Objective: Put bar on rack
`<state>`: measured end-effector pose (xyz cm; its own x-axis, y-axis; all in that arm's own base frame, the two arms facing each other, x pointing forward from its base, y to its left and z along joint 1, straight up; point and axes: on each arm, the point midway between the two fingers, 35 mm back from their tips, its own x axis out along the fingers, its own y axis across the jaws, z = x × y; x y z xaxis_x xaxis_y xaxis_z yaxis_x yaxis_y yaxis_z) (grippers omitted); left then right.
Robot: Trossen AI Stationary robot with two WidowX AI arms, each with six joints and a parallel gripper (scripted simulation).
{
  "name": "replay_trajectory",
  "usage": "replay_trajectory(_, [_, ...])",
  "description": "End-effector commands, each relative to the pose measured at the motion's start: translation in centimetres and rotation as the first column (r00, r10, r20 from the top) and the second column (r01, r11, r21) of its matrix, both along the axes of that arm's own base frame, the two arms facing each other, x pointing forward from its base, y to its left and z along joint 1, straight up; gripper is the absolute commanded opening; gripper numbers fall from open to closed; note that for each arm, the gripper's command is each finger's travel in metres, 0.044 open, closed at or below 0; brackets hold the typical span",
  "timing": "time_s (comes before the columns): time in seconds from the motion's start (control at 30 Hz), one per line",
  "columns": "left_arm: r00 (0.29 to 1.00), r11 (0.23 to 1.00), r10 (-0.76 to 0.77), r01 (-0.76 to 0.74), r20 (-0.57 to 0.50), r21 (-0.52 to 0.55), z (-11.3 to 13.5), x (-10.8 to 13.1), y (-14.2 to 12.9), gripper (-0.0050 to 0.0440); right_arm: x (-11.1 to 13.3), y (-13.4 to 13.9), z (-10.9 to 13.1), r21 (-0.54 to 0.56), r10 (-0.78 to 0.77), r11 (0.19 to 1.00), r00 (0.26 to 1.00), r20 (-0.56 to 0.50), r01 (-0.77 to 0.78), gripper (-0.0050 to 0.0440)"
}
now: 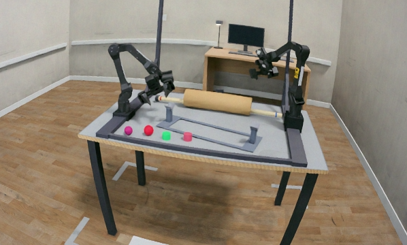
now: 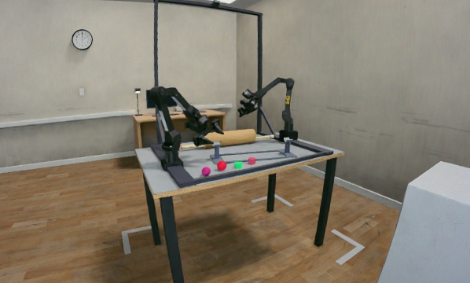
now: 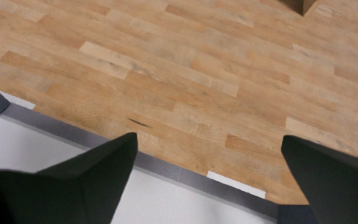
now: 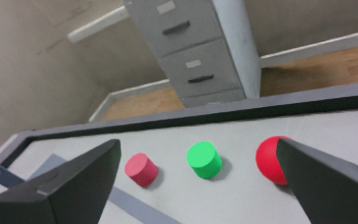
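When read from left to right in the top view, note first a magenta ball (image 1: 128, 130) (image 2: 206, 171) near the front beam of the table (image 1: 88, 132) (image 2: 156, 188), then a red ball (image 1: 148, 130) (image 2: 222, 166) (image 4: 274, 160). Find the right gripper (image 1: 158, 99) (image 2: 217, 137) (image 4: 198, 146) above the table, with fingers spread wide and holding nothing, over the area by the dark-capped, red-banded end of the bar (image 1: 174, 100) (image 2: 189, 146). Cannot tell the exact clearance between fingers and bar.

Observe next the rack (image 1: 213, 126) (image 2: 254, 152), set in front of the bar and standing on the table, with one upright cradle at each end and neither occupied. Locate a green cylinder (image 1: 166, 135) (image 2: 238, 165) (image 4: 204, 159) and a pinkish-red cylinder (image 1: 188, 137) (image 2: 251, 160) (image 4: 141, 169) before the front rail.

See the bar behind the rack, low over the table and off both cradles, passing through the paper roll (image 1: 218, 102) (image 2: 235, 137) about its middle. Trace its blue-banded end to just beside the left arm's base (image 1: 293, 123) (image 2: 294, 135). See, high above that half of the bar and well apart from it, the left gripper (image 1: 264, 73) (image 2: 244, 107) (image 3: 208, 141), likewise spread and gripping nothing.
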<state>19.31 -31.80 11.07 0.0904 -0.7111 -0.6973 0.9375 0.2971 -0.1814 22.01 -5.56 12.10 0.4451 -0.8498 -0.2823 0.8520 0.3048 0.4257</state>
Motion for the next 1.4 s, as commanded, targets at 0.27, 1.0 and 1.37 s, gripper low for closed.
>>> replay_trajectory(0.27, [0.998,0.999,0.051,-0.051,-0.021,0.02,-0.2,0.0,1.0,0.04,1.1,1.2,0.4,-0.01,0.083,0.996,0.987,-0.136,-0.085,0.04])
replay_trajectory(1.0, [0.972,0.973,0.213,-0.201,-0.098,0.114,-1.9,0.0,3.9,0.04,3.9,6.1,0.3,0.005,0.351,0.898,0.708,-0.613,-0.44,0.04])
replay_trajectory(1.37, [0.946,0.947,0.297,-0.275,-0.127,0.164,-2.7,-0.1,5.3,0.04,4.7,8.4,0.1,0.064,0.421,0.786,0.456,-0.784,-0.615,0.04])
